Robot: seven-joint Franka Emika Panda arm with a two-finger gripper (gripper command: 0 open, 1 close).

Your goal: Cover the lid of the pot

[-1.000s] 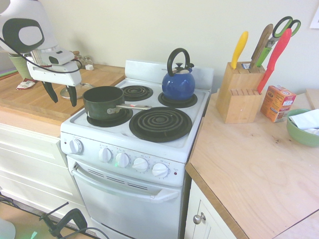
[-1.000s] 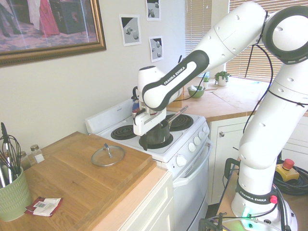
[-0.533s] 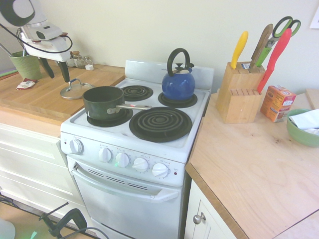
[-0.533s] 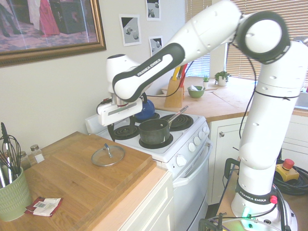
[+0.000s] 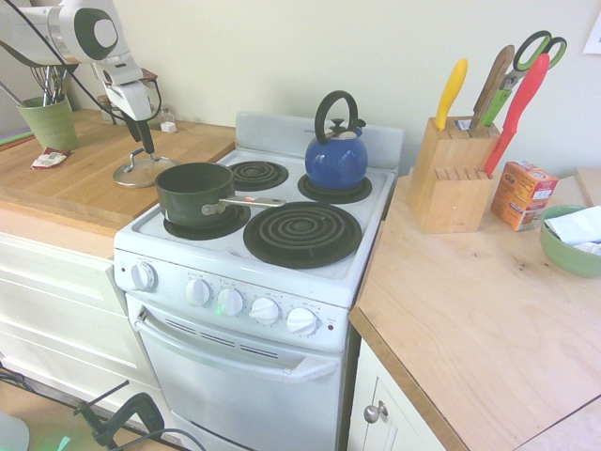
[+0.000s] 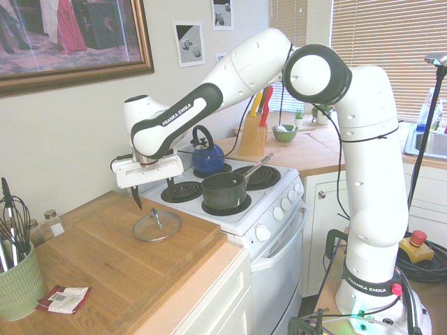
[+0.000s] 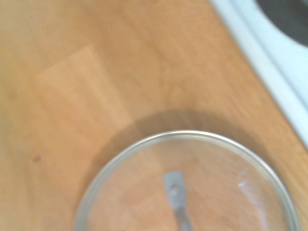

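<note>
The clear glass lid [image 6: 156, 226] lies flat on the wooden counter left of the stove, also seen as the lid [image 5: 143, 171] near the stove's edge. In the wrist view the lid [image 7: 183, 135] fills the lower half, with its small handle in the middle. My gripper [image 6: 152, 194] hangs a little above the lid, open, with nothing between its fingers [image 6: 135, 199]. In the first exterior view the gripper [image 5: 146, 139] points down at the lid's far side. The dark pot [image 5: 194, 191] stands uncovered on the front left burner, its silver handle [image 5: 252, 201] pointing right.
A blue kettle [image 5: 335, 158] sits on the back right burner. A green cup of utensils [image 6: 19, 280] and a small packet [image 6: 64, 298] are on the counter's far left. A knife block [image 5: 449, 174], an orange box [image 5: 522, 194] and a green bowl [image 5: 569, 246] stand right of the stove.
The arm has swung from beside the pot across to the counter and now hangs over the lid. The gripper stayed open. Lid and pot have not moved.
</note>
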